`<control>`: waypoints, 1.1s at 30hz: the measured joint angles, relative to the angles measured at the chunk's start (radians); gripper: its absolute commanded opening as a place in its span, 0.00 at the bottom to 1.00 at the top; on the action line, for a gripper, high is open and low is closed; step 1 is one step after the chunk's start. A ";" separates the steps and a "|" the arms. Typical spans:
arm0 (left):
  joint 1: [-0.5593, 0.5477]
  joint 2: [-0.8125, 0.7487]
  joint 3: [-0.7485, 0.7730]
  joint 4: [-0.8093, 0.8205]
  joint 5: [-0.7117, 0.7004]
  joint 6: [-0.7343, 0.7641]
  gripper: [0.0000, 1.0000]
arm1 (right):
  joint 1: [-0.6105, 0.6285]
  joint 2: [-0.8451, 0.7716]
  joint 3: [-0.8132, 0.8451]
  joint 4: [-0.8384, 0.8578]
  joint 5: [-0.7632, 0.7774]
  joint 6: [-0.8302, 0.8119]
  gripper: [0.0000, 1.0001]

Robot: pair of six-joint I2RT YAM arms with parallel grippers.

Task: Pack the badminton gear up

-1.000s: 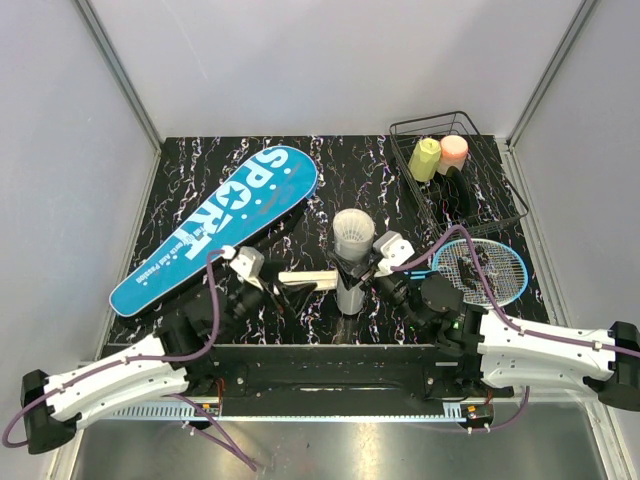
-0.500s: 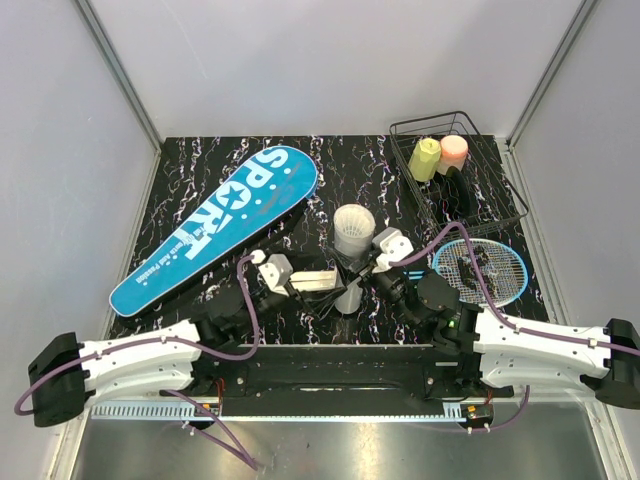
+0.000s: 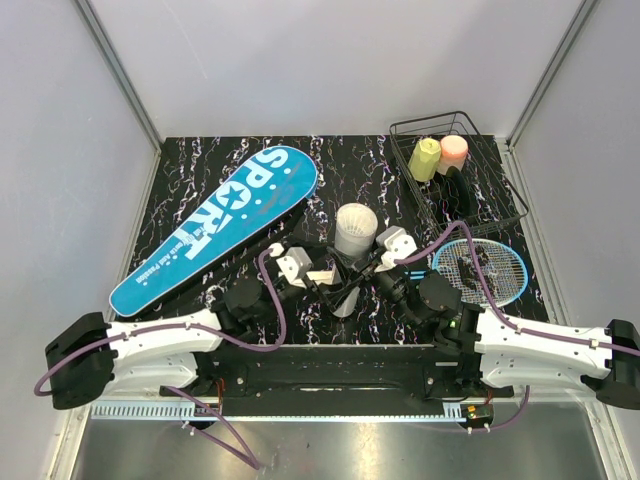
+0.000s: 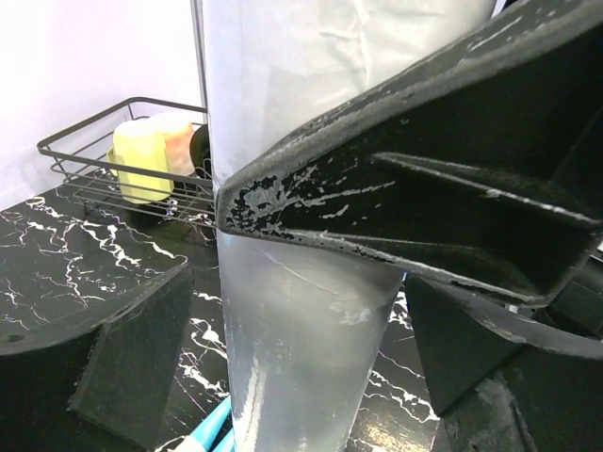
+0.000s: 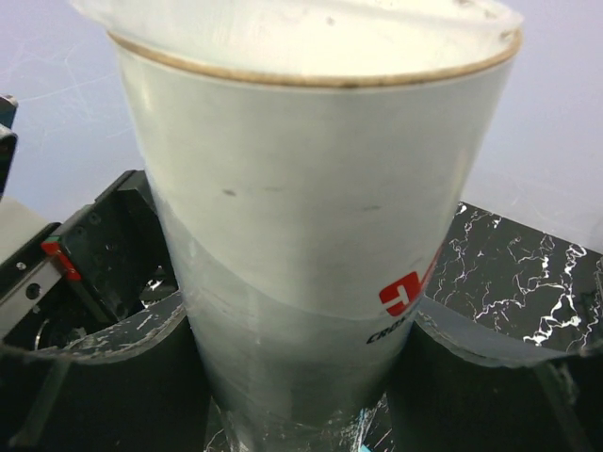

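Note:
The long white tube (image 3: 352, 245) stands upright in the middle of the table. My right gripper (image 3: 364, 268) is shut on its upper part from the right, and the right wrist view shows the tube (image 5: 301, 235) pressed between both fingers. My left gripper (image 3: 328, 277) is open and reaches in from the left. In the left wrist view its fingers (image 4: 122, 367) stand either side of the tube (image 4: 301, 330) with gaps. A blue-framed racket (image 3: 481, 270) lies at the right. The blue "SPORT" cover (image 3: 215, 228) lies at the left.
A black wire basket (image 3: 500, 190) at the back right holds a yellow bottle (image 3: 424, 158) and a pink bottle (image 3: 453, 150). The right gripper's black finger (image 4: 424, 188) crosses the left wrist view just above the left fingers. Grey walls close in the table.
My left arm has swung right across the table, bringing its open jaws from the left up to either side of the tube. The right gripper and the tube have stayed put.

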 measured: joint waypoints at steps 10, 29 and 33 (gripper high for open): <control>-0.013 0.023 0.000 0.037 -0.002 0.038 0.62 | 0.000 -0.030 0.000 -0.020 -0.006 0.043 0.68; -0.007 0.021 -0.072 0.060 -0.081 0.085 0.49 | 0.000 -0.169 0.005 -0.349 -0.062 0.177 1.00; -0.007 0.001 -0.085 0.062 -0.092 0.093 0.49 | 0.000 -0.253 0.064 -0.565 -0.087 0.244 1.00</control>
